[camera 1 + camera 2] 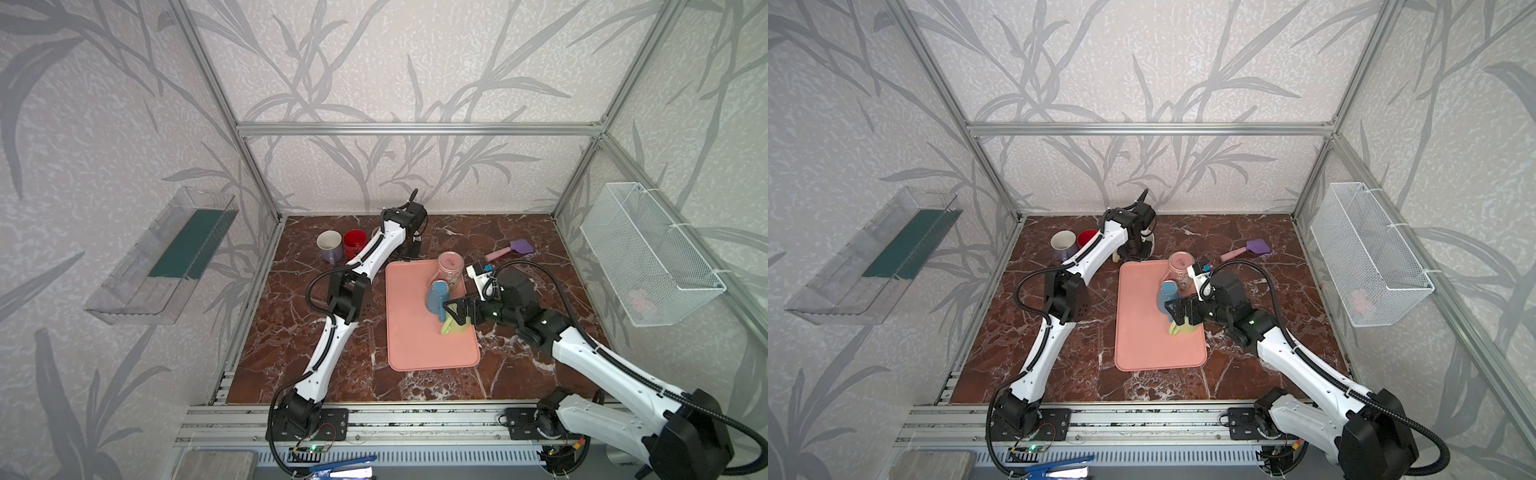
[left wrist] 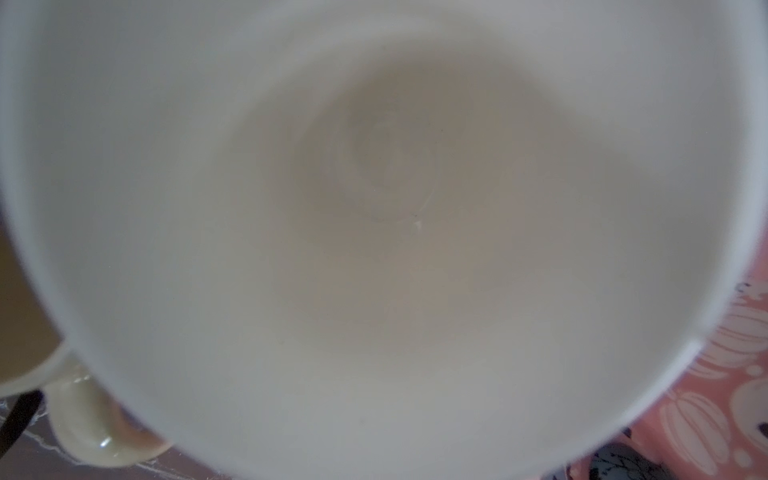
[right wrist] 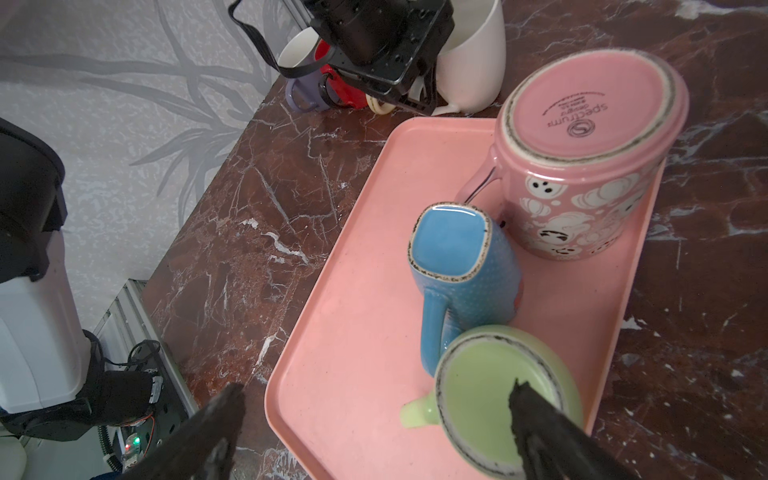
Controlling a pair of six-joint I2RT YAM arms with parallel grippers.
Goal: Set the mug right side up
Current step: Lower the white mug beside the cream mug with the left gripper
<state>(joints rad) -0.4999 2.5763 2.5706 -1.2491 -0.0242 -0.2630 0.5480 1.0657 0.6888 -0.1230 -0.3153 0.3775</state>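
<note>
The pink mug's [image 3: 582, 166] base reads "spectrum".

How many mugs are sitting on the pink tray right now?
3: pink mug at the far end, blue mug beside it, green mug at the near end. None looks hidden.

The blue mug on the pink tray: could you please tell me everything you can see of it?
The blue mug looks like glazed ceramic, light blue with fine pale dots. It stands upside down on the pink tray, its squarish base up, ringed by a speckled unglazed edge. Its thick handle points towards the green mug; the pink mug stands close on its other side. Whether either touches it I cannot tell. Nothing grips it.
</note>
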